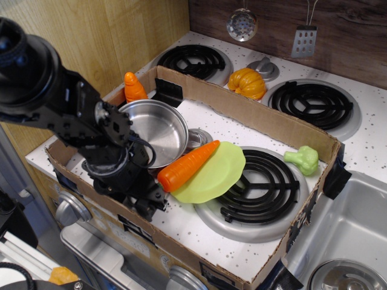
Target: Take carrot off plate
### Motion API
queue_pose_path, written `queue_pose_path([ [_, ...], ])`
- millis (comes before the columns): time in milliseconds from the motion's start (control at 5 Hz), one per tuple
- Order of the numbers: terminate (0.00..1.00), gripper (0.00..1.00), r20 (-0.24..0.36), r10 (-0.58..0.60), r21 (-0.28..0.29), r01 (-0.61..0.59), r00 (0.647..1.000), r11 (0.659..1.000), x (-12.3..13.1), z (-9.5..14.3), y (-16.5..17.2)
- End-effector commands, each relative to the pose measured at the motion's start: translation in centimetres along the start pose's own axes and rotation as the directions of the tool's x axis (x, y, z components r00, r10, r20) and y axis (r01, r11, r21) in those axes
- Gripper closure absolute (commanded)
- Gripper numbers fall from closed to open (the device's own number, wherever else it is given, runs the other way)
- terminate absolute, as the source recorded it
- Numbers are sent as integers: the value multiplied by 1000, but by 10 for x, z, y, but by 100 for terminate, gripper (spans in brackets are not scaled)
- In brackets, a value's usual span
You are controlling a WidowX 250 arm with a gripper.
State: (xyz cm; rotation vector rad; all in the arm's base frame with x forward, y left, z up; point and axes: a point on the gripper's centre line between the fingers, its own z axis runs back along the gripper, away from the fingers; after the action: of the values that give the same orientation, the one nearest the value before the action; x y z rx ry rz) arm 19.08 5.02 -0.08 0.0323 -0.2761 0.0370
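The long orange carrot [187, 164] lies slanted, its pointed tip resting on the lime-green plate [219, 174] and its thick end off the plate's left rim, beside the steel pot. The plate lies tilted over the left edge of a front burner. My gripper [150, 205] is at the carrot's thick end, low by the box's front wall. Its dark fingers hide the green stem end and are still partly open.
A steel pot [160, 124] stands just left of the carrot. A cardboard box wall [260, 118] rings the work area. A short orange cone toy [134, 87], a pumpkin [247, 83] and a green broccoli toy [304, 159] lie around. The sink [347, 235] is at the right.
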Motion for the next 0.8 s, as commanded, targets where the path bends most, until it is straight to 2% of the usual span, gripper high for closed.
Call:
queue_pose_path([
  [0,0,100,0,-51,71,51,999,996,6,12,-5],
  [400,0,100,-9,-60,114,61,998,992,21,35,-9],
  [600,0,100,-14,-35,104,37,999,994,29,46,-15],
])
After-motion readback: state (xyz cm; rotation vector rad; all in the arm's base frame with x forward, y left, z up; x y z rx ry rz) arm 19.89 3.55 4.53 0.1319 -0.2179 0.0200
